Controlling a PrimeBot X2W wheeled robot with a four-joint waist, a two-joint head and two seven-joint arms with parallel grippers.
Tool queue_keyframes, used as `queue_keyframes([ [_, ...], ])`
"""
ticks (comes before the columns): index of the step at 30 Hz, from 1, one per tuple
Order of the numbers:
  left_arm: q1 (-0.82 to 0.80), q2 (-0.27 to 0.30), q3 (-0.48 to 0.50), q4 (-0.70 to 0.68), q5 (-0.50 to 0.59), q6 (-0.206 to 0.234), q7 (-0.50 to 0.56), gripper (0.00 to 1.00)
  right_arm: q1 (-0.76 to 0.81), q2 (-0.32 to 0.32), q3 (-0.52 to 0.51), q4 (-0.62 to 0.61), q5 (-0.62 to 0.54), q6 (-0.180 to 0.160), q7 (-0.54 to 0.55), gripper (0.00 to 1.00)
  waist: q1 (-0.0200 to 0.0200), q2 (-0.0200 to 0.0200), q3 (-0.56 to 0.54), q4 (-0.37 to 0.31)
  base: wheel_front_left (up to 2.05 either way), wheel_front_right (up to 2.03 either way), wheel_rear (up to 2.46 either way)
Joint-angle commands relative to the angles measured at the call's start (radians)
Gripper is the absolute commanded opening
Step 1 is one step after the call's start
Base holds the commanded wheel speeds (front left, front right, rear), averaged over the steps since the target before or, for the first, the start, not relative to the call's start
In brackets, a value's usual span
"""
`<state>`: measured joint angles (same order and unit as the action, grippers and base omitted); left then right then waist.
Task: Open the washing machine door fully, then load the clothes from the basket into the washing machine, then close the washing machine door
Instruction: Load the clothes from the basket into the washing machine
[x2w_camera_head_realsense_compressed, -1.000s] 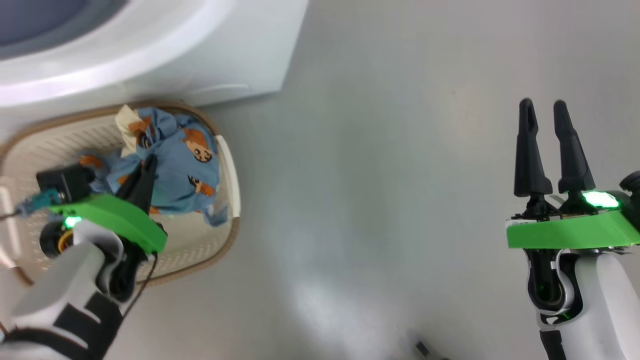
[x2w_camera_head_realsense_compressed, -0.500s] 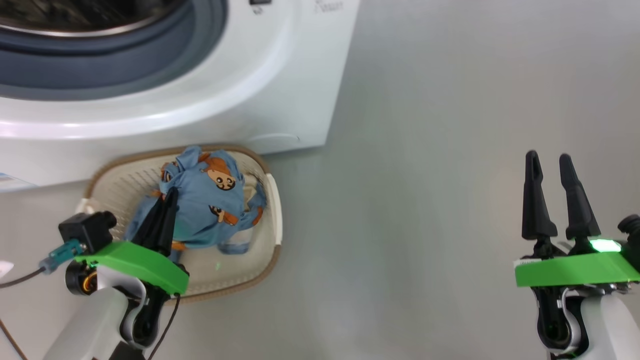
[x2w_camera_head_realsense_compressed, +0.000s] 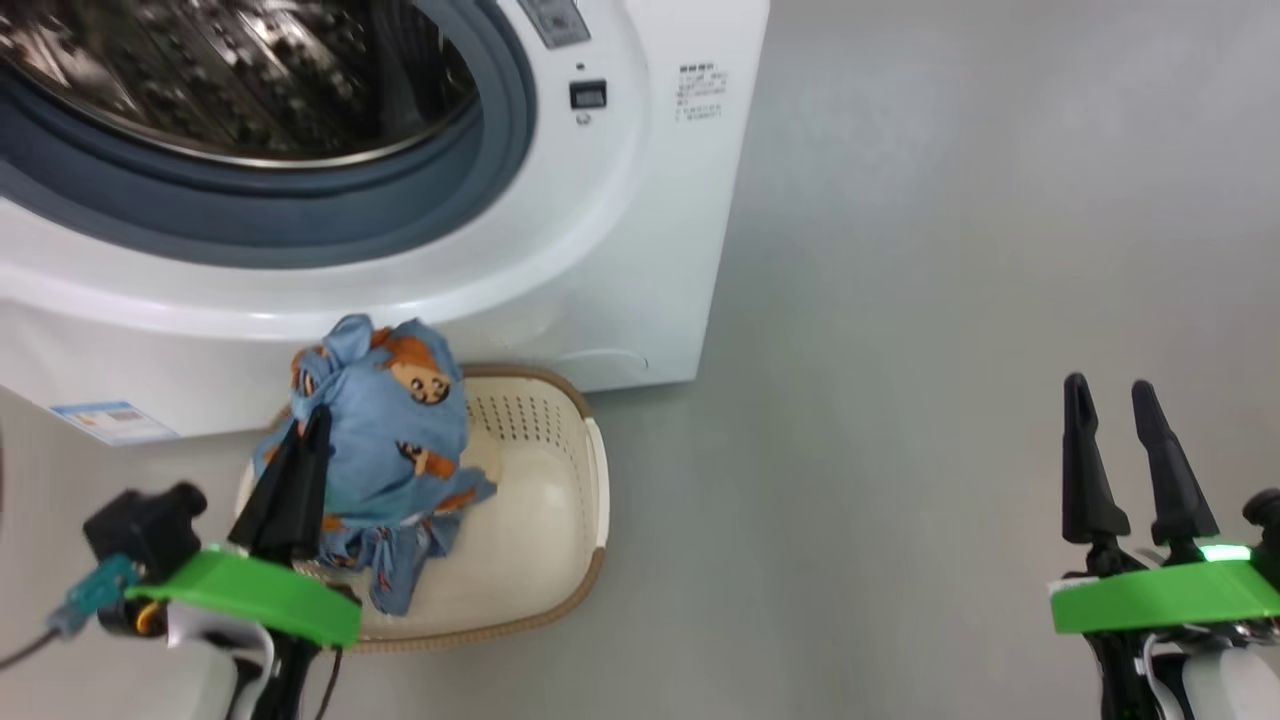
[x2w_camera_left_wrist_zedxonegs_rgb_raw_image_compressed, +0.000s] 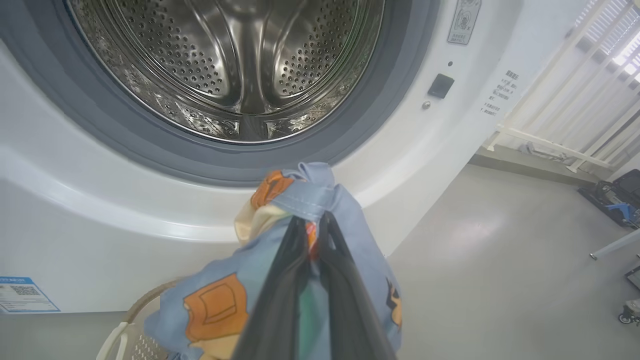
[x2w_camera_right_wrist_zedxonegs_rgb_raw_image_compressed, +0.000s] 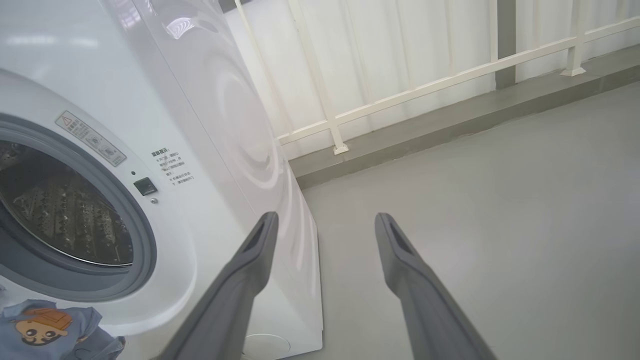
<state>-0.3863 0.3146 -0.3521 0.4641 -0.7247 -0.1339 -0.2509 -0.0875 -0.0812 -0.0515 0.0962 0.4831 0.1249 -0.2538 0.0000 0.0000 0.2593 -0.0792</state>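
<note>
My left gripper (x2w_camera_head_realsense_compressed: 310, 420) is shut on the clothes (x2w_camera_head_realsense_compressed: 385, 430), a light-blue bundle with brown bears, held up above the basket (x2w_camera_head_realsense_compressed: 560, 560), whose cream floor shows bare to the right. The same clothes (x2w_camera_left_wrist_zedxonegs_rgb_raw_image_compressed: 310, 200) hang around my left fingers (x2w_camera_left_wrist_zedxonegs_rgb_raw_image_compressed: 280, 295) just below the grey gasket. The washing machine (x2w_camera_head_realsense_compressed: 640, 200) stands in front with its steel drum (x2w_camera_left_wrist_zedxonegs_rgb_raw_image_compressed: 235, 60) open to view. The washing machine door is out of view. My right gripper (x2w_camera_head_realsense_compressed: 1110, 395) is open over bare floor at the right, seen too as my right gripper (x2w_camera_right_wrist_zedxonegs_rgb_raw_image_compressed: 322, 222).
Grey floor (x2w_camera_head_realsense_compressed: 950, 250) spreads to the right of the machine. A white railing (x2w_camera_right_wrist_zedxonegs_rgb_raw_image_compressed: 400, 95) and pale wall run behind. A blue label (x2w_camera_head_realsense_compressed: 110, 420) sits low on the machine's front. Dark equipment (x2w_camera_left_wrist_zedxonegs_rgb_raw_image_compressed: 615, 200) lies on the floor at the far right.
My left gripper has lifted the clothes up out of the basket toward the drum opening. The head view has tilted up, bringing the drum into sight. My right gripper stays open.
</note>
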Motion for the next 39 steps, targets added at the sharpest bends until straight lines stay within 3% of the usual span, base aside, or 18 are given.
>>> queue_keyframes([
  [1, 0.024, 0.018, 0.060, -0.050, 0.029, 0.003, -0.011, 0.00, 0.015, -0.024, 0.015, -0.020, -0.004, 0.006, -0.008, 1.00, 0.0000, 0.0000, -0.043, 0.016, 0.00, 0.00, 0.00],
  [14, 0.212, -0.061, 0.213, -0.250, 0.201, 0.003, -0.011, 0.00, 0.078, -0.047, -0.022, -0.023, -0.001, 0.006, -0.008, 1.00, 0.0000, 0.0000, -0.089, 0.065, 0.00, 0.00, 0.00],
  [22, 0.285, -0.109, 0.259, -0.311, 0.244, 0.003, -0.011, 0.00, 0.104, -0.049, -0.029, -0.019, -0.001, 0.006, -0.008, 1.00, 0.0000, 0.0000, -0.112, 0.085, 0.00, 0.00, 0.00],
  [31, 0.276, -0.122, 0.270, -0.319, 0.239, 0.003, -0.011, 0.00, 0.104, -0.050, -0.022, -0.027, 0.002, 0.006, -0.008, 1.00, 0.0000, 0.0000, -0.092, 0.082, 0.00, 0.00, 0.00],
  [39, 0.168, -0.114, 0.278, -0.313, 0.244, 0.003, -0.011, 0.00, 0.076, -0.038, -0.022, -0.034, -0.003, 0.006, -0.008, 1.00, 0.0000, 0.0000, -0.018, 0.073, 0.00, 0.00, 0.00],
])
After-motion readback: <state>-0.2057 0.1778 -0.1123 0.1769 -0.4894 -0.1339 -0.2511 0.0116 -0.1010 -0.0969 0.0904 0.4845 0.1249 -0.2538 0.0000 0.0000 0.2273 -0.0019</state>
